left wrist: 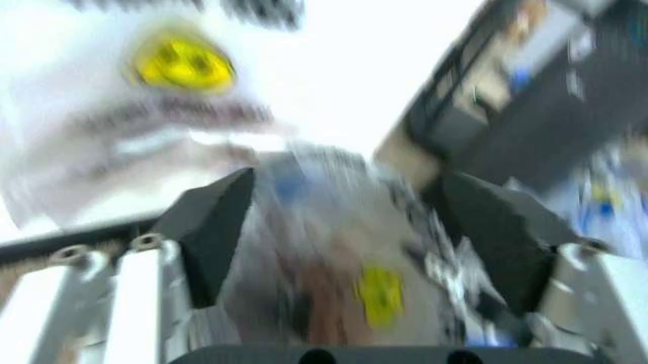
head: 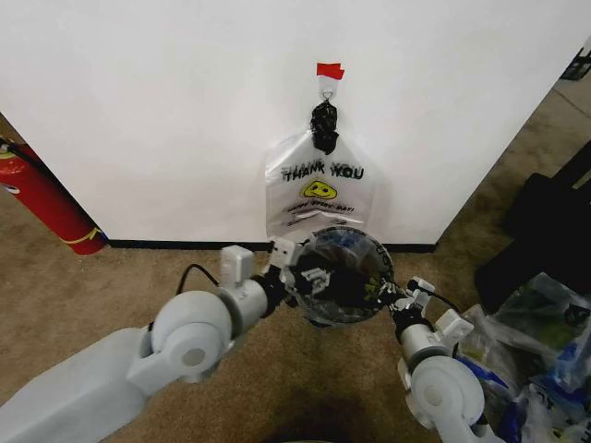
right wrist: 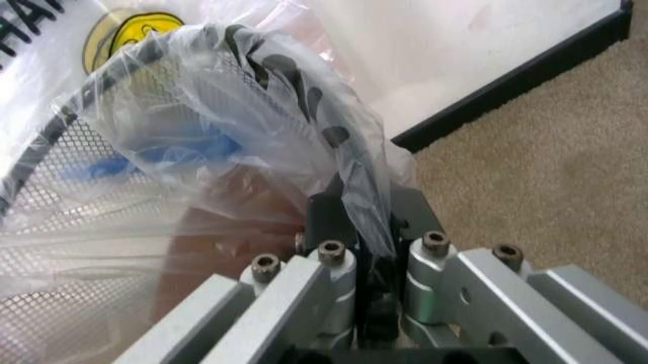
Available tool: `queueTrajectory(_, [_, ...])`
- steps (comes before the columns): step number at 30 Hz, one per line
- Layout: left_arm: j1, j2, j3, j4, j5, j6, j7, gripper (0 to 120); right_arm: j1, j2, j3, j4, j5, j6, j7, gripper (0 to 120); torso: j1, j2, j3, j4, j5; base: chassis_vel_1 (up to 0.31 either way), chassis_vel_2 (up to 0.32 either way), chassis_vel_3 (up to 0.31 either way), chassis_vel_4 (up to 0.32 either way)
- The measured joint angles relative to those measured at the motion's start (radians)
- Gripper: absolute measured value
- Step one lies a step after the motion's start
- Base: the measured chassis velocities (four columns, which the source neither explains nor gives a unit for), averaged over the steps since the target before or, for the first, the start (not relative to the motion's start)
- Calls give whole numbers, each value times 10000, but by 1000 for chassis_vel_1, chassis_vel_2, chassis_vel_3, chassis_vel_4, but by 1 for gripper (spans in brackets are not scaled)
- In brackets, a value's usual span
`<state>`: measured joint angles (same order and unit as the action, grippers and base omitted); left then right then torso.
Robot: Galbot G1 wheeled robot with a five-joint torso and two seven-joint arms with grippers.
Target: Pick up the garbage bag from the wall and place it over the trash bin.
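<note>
Two hands flank your trash bin [head: 343, 277]: right hand [right wrist: 366, 227] pinches the garbage bag [right wrist: 253, 114], left hand [left wrist: 344, 227] spread wide.

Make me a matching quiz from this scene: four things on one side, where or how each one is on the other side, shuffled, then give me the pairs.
Things:
1. fire extinguisher
2. knotted bag
3. garbage bag
4. right end effector

Places or states:
A. hanging on the wall under red tape
B. shut, pinching thin plastic
C. leaning by the wall on the carpet, on the robot's left
D. draped over the rim of the trash bin

Pairs: 1-C, 2-A, 3-D, 4-B
</note>
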<state>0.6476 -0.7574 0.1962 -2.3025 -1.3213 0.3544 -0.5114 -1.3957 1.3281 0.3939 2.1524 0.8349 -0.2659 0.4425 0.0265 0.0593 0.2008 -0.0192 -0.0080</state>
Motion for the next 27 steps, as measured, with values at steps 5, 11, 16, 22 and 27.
queueTrajectory(5, [80,-235,-260,687,336,-553,86,93,-66,36,-3,58,-12,-2,-15,0,1,0,1,-2,-1,0,0,0,0])
queueTrajectory(11, [99,-345,-93,1396,546,-526,622,88,-94,143,-82,158,-47,-80,-19,0,1,0,1,-2,-2,0,0,0,0])
queueTrajectory(16, [164,-388,120,1499,651,-407,942,73,-102,186,-101,164,-21,-112,-8,0,1,0,1,-1,0,0,0,0,0])
queueTrajectory(22, [103,-471,505,1933,1135,-375,1041,50,-67,210,-141,185,11,-138,0,0,1,0,1,-1,0,0,0,0,0])
queueTrajectory(27, [71,-514,567,2143,1210,-436,958,33,-65,155,-138,221,95,-151,13,0,1,-1,1,-1,0,0,0,0,0])
